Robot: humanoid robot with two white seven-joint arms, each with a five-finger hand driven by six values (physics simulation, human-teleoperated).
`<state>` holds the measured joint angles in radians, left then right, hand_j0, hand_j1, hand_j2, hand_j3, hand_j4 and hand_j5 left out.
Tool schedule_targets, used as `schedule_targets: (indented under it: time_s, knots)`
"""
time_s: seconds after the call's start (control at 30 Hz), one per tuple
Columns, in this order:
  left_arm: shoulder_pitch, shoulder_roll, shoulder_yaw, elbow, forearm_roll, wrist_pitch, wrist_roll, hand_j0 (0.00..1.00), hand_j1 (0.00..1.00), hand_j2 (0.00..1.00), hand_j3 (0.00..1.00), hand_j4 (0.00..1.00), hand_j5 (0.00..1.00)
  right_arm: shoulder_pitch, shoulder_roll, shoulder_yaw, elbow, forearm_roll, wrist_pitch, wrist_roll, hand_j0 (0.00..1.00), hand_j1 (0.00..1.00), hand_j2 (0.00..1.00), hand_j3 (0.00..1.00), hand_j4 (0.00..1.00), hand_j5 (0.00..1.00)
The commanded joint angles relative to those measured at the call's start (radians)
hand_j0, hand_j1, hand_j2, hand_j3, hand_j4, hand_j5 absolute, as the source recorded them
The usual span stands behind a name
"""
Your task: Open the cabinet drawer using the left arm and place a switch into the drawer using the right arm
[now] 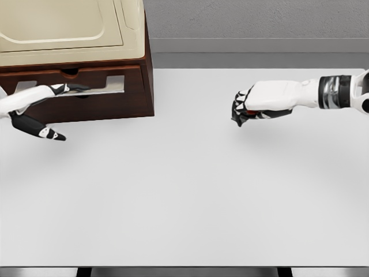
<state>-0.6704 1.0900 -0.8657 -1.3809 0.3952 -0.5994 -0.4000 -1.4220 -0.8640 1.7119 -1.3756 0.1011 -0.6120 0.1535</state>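
Cabinet [109, 86] of dark brown wood stands at the rear left of the white tabletop [184, 202], with a cream-coloured top panel [63, 29] above it. Its drawer [81, 78] occupies the upper front, and a pale horizontal strip shows along the drawer front. The left hand [43, 107] enters from the left edge and sits at the drawer front: its upper fingers [69, 88] extend flat along that pale strip, touching or just at the handle area, while the thumb [49, 134] angles downward and apart; the hand is released, not clenched. The right hand [253, 104] enters from the right edge and is above the tabletop, well apart from the cabinet, to its right. Its fingers are curled tightly inward around a small object, of which only a trace of red is visible between the dark fingertips; this is the switch [249, 113], grasped in the right hand.
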Motion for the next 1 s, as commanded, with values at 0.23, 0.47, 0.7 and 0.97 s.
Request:
schedule_targets:
  time_s: [0.23, 0.47, 0.7, 0.97]
  knots:
    - [0.0, 0.041, 0.002, -0.04, 0.016, 0.003, -0.028, 1.0, 1.0, 1.0, 1.0, 1.0, 1.0, -0.009, -0.036, -0.063, -0.1, -0.011, 0.001, 0.001, 0.47, 0.47, 0.47, 0.47, 0.47, 0.47]
    - [0.0, 0.06, 0.004, -0.064, 0.036, -0.002, -0.042, 1.0, 1.0, 1.0, 1.0, 1.0, 1.0, -0.014, -0.069, -0.123, -0.165, -0.017, 0.001, 0.001, 0.47, 0.47, 0.47, 0.47, 0.47, 0.47]
    - [0.002, 0.087, 0.004, -0.104, 0.053, -0.003, -0.06, 1.0, 1.0, 1.0, 1.0, 1.0, 1.0, -0.081, -0.047, -0.138, -0.168, -0.024, 0.001, 0.001, 0.47, 0.47, 0.47, 0.47, 0.47, 0.47]
    - [0.009, 0.087, 0.019, -0.093, 0.06, -0.002, -0.062, 1.0, 1.0, 1.0, 1.0, 1.0, 1.0, -0.091, 0.006, -0.149, -0.169, -0.029, 0.001, 0.001, 0.47, 0.47, 0.47, 0.47, 0.47, 0.47]
